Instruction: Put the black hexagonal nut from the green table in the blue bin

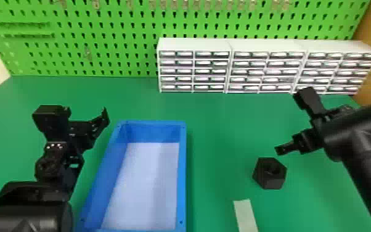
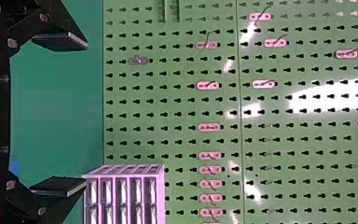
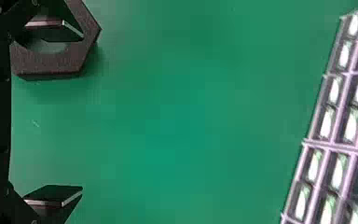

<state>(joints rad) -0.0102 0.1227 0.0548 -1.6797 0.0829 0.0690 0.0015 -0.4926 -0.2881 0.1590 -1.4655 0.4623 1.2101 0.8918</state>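
Observation:
The black hexagonal nut (image 1: 269,173) lies on the green table (image 1: 218,129), to the right of the blue bin (image 1: 181,172). My right gripper (image 1: 290,121) is open just behind the nut, one finger near the nut's far edge. In the right wrist view, the right gripper (image 3: 82,112) has nothing held, and one finger overlaps the hole of the nut (image 3: 51,63). My left gripper (image 1: 78,113) is parked open at the bin's left side; in the left wrist view, the left gripper (image 2: 86,113) has nothing between its fingers.
White drawer cabinets (image 1: 194,44) stand at the back right, before a green pegboard (image 1: 101,40). A pale strip (image 1: 245,214) lies on the table nearer than the nut. The bin's right wall stands between its floor and the nut.

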